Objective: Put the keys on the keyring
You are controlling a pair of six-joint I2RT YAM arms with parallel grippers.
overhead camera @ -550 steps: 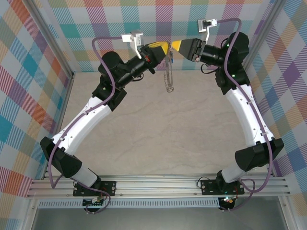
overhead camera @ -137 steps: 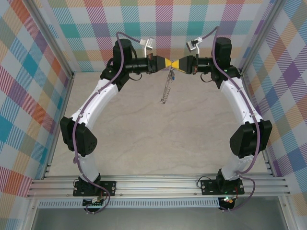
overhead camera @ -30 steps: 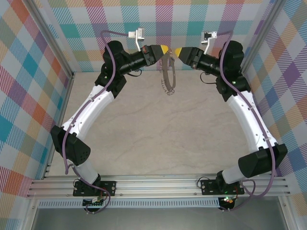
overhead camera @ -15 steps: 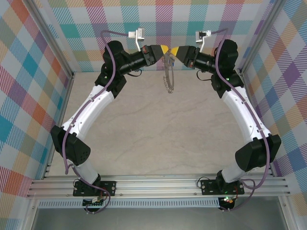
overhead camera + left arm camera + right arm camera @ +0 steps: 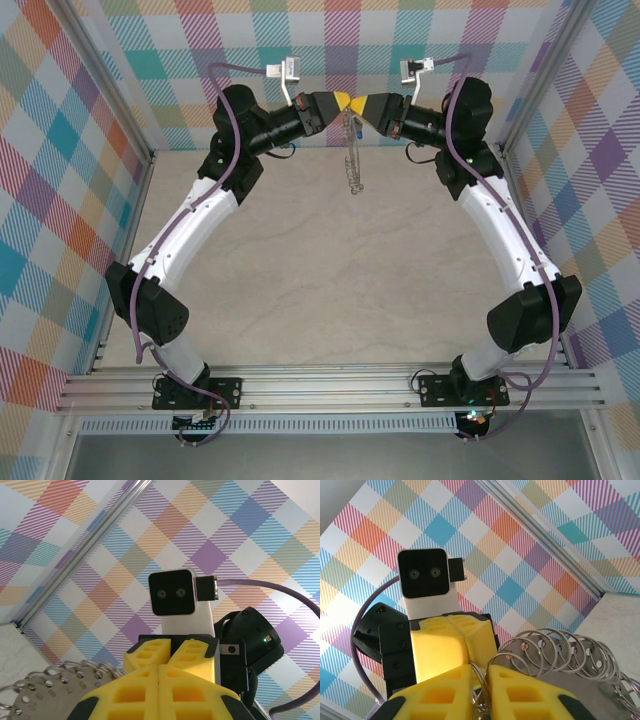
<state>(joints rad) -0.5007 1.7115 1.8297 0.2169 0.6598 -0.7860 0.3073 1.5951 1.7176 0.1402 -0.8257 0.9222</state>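
Observation:
High at the back of the cell my left gripper and right gripper meet tip to tip. The keyring, a thin silver hoop strung with small loops, hangs below them, edge-on to the top camera. In the left wrist view my left gripper is pressed shut, the ring's perforated metal beside it. In the right wrist view my right gripper has closed to a narrow gap with ring wire pinched in it, and more of the keyring's loops fan out to the right. The keys are hidden.
Far below the hanging ring lies the beige table. Plaid walls and slanted metal frame posts close in the back and sides. An aluminium rail carries both arm bases at the near edge.
My right gripper has moved left up to the left gripper's tip and closed from about half open onto the ring wire. The hanging ring has turned edge-on. The left arm moved a little lower.

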